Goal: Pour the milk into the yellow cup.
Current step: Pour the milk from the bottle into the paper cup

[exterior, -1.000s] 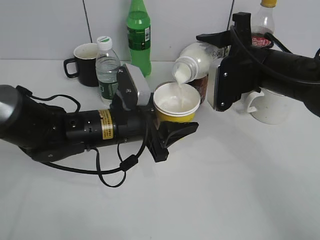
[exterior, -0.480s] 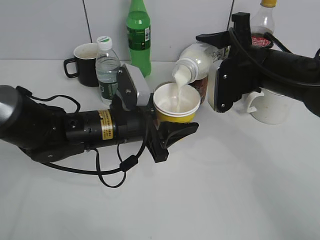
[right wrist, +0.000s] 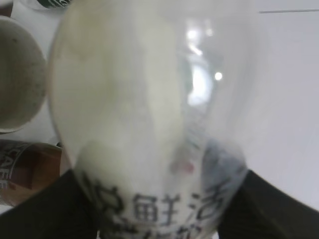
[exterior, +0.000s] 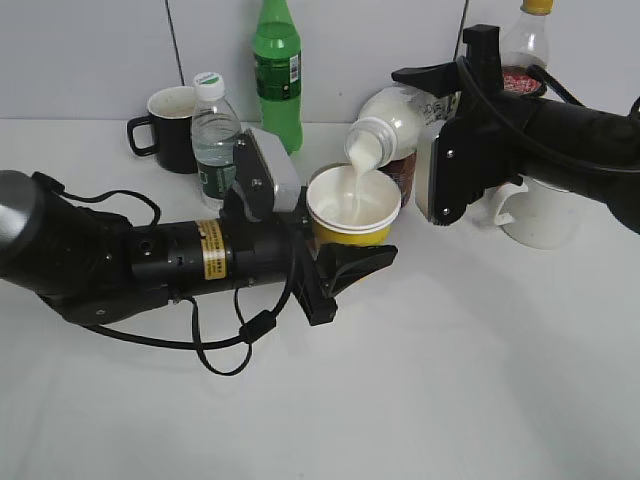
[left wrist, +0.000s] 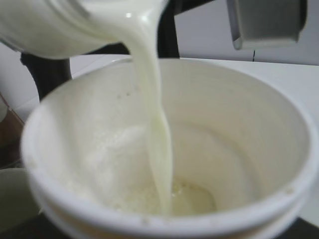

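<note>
Right gripper: clamped on the milk, bottle tipped neck-down to the left.
Milk stream: falling from the neck into the yellow cup, landing near the cup's middle, clear of the rim.
Left gripper: closed around the yellow cup, holding it upright.
Behind the cup: brown bottle just beside; water bottle, green bottle, black mug further back.
Right side: white mug under the right arm.
Front: bare table, open room.
</note>
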Motion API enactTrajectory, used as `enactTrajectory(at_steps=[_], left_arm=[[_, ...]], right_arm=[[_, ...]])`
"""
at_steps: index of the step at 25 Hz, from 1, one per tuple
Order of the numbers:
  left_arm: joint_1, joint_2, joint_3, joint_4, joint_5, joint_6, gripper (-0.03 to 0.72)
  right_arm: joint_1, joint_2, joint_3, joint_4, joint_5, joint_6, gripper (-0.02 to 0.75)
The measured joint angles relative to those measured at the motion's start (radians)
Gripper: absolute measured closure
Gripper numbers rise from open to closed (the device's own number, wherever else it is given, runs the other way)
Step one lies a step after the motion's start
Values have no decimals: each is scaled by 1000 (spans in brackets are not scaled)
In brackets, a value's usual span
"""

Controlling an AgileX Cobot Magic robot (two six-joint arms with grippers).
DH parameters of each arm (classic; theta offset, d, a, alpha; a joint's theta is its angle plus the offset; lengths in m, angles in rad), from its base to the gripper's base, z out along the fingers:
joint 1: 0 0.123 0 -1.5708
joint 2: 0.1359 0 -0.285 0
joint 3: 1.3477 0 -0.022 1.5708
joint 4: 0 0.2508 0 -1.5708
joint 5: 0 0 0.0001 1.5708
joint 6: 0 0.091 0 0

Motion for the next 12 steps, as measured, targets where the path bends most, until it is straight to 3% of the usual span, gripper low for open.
enactTrajectory(at_steps=[12], left_arm=[[0,0,0,1,0,0,255]], right_arm=[[0,0,0,0,-3,-15,309]])
